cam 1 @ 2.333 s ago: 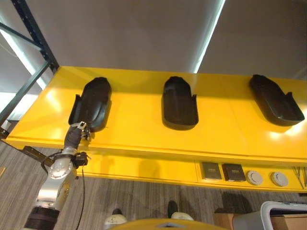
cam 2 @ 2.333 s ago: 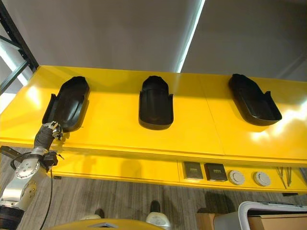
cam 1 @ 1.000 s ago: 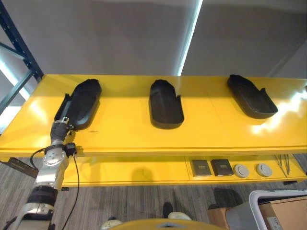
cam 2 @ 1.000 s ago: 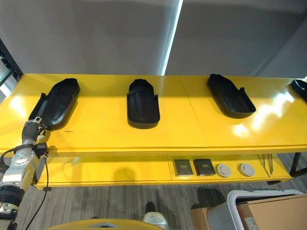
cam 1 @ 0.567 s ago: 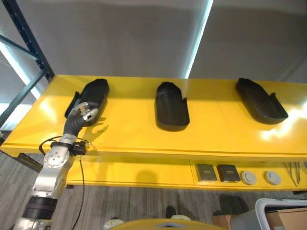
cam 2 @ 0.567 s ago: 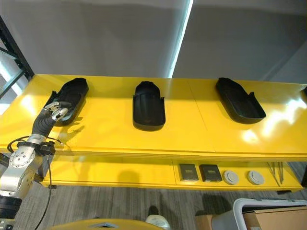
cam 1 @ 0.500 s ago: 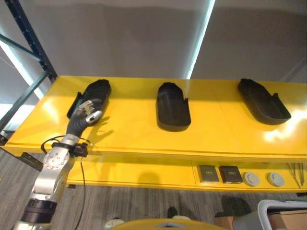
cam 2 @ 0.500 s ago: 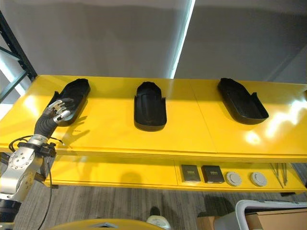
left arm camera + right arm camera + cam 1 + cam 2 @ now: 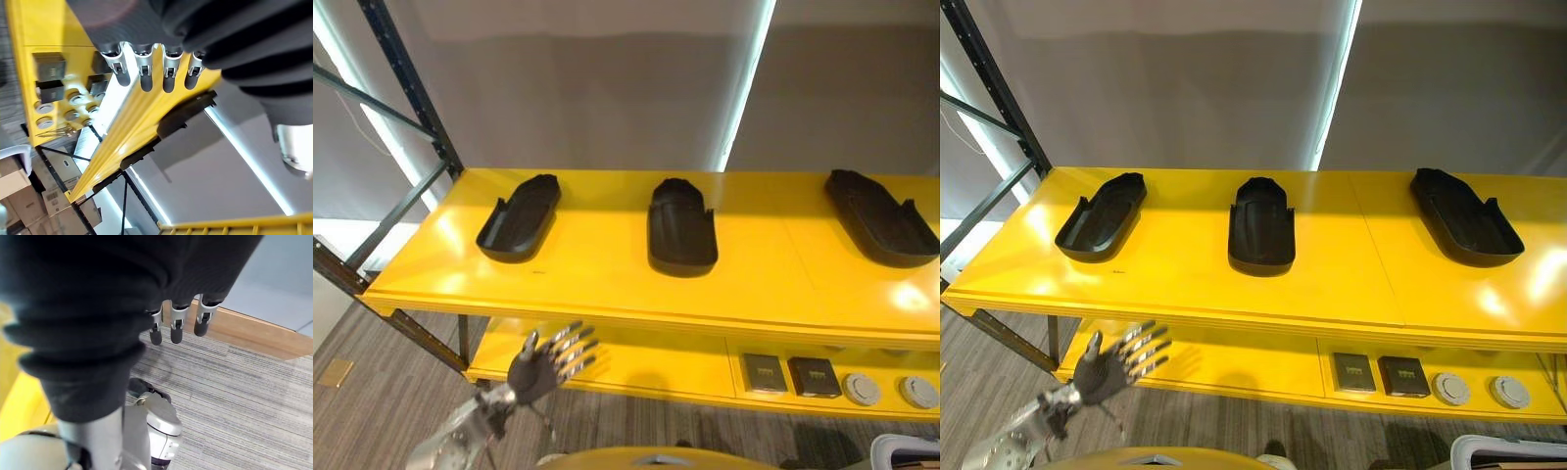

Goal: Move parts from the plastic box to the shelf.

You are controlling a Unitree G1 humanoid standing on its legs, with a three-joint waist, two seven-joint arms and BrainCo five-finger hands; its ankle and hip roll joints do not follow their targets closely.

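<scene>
No readable text, labels or numbers anywhere; a tiny dark mark on the yellow shelf point(image 9: 607, 264) is too small to read.

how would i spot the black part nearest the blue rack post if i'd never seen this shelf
Look at the yellow shelf top, where three black parts lie in a row. The one you want, the left part, lies at the end nearest the post. Unlike the middle part, it lies slanted and lower-walled.

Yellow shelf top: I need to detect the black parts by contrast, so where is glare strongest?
Left eye view: bright patch on the shelf beside the right part. Right eye view: sheen near the left part; the middle part stays clear.
</scene>
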